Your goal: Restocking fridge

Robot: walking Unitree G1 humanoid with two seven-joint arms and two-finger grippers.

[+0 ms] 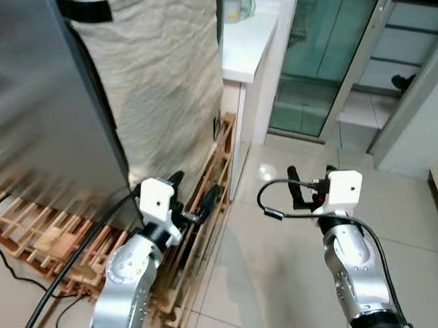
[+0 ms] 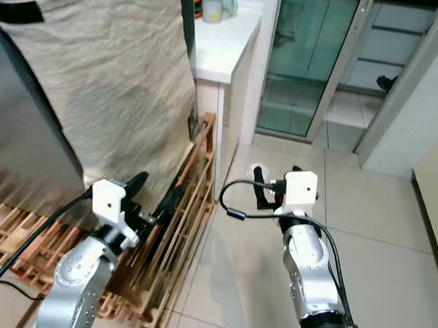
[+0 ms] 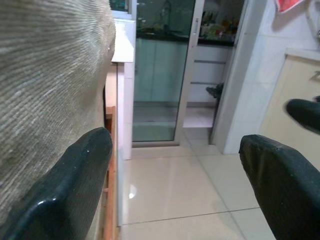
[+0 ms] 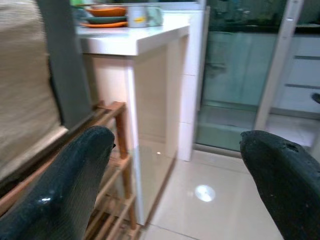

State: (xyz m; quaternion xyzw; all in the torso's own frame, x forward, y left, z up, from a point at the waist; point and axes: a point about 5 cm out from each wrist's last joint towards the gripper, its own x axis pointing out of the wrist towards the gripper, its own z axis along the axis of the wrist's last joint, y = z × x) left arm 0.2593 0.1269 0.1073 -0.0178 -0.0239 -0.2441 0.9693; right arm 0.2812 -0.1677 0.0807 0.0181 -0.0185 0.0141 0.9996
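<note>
Pale floor tiles (image 1: pixel 295 248) spread ahead of us toward a glass door (image 1: pixel 323 50). Our fridge (image 1: pixel 35 107) stands left on a wooden pallet (image 1: pixel 200 230), cloth (image 1: pixel 157 72) draped beside it, near a white counter (image 1: pixel 250 39). Left gripper (image 1: pixel 195 194) and right gripper (image 1: pixel 311 185) hover with fingers apart, empty.

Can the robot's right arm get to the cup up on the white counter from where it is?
Probably not yet. The right gripper hangs open high over the floor tiles, and the cup sits far back on the high counter. Nothing blocks the way; it just looks too far.
</note>
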